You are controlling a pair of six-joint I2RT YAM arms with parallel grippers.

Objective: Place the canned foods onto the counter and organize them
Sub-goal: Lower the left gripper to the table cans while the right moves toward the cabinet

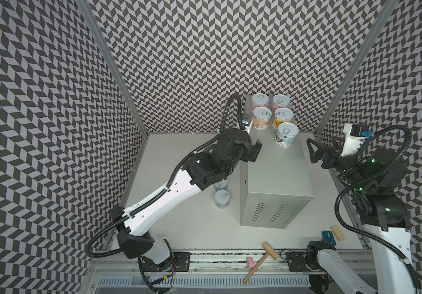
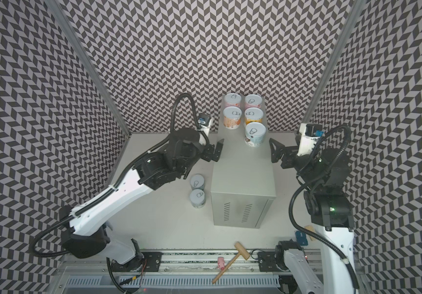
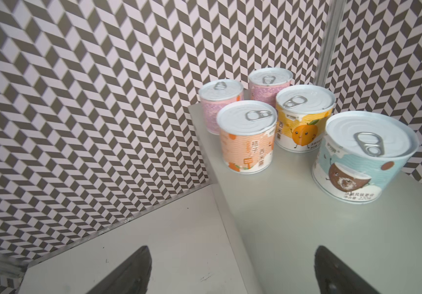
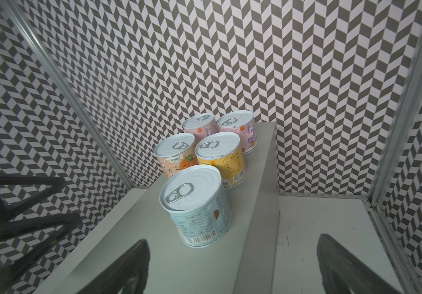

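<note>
The right arm point(image 1: 388, 249) rises closest, on the near right, and the left arm point(image 1: 154, 201) reaches in from the near left. Between their tips the counter point(image 1: 276, 175) stands on the table point(image 1: 192, 229), with its vent slits on the near side. The left gripper point(image 1: 253, 152) hangs at the counter's left edge with its fingers spread wide, holding nothing. The right gripper point(image 1: 322, 145) hangs just off the right edge, fingers likewise spread and empty.

Five cans in all stand upright at the counter's far end. Two pink cans point(image 1: 260, 100) are at the far edge, with two orange cans point(image 1: 283, 116) close in front of them. One blue can point(image 1: 287, 135) is nearer still, on the right side. Two pale cans point(image 1: 221, 199) stand on the table just left of the counter, the farther one partly hidden under the left arm.

Along the near edge lie a mallet point(image 1: 270, 250), a wooden block point(image 1: 337, 233), a blue piece point(image 1: 329, 236) and a pink toy point(image 1: 250, 263).
</note>
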